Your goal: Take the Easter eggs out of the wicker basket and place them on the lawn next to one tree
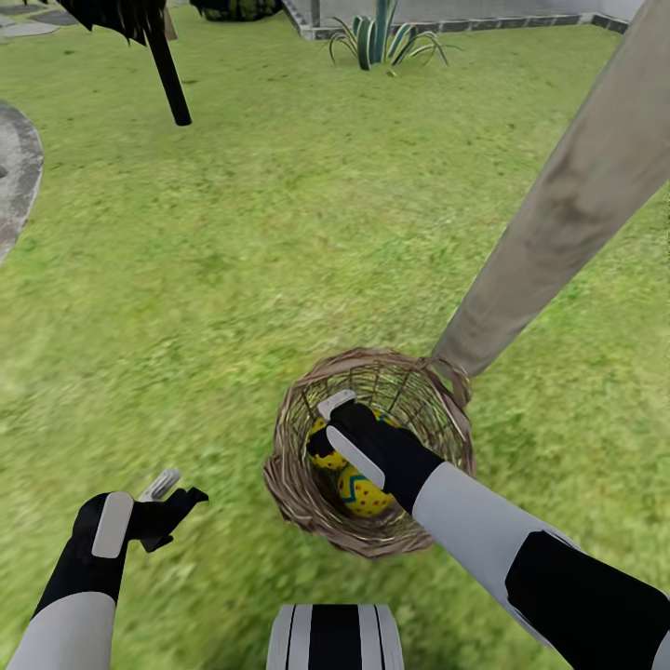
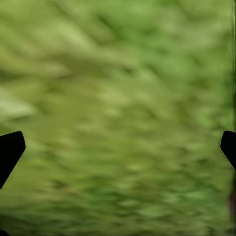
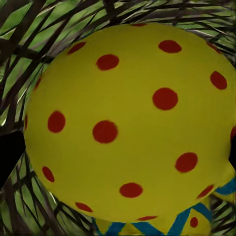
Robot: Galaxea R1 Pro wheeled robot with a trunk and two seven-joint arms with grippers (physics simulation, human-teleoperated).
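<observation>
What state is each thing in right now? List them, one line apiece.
Wicker basket: tilted on the lawn, eggs inside.
Easter eggs: in the basket, at least two visible; one close before the right wrist camera.
Right gripper: inside the basket over the eggs; grip cannot be told.
Left gripper: open, empty, above grass.
Tree: trunk just beyond the basket.

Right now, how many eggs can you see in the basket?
2. One egg lies under the right gripper inside the basket; another egg lies beside it, nearer the robot. The arm covers part of the basket, so a third may be hidden.
</observation>
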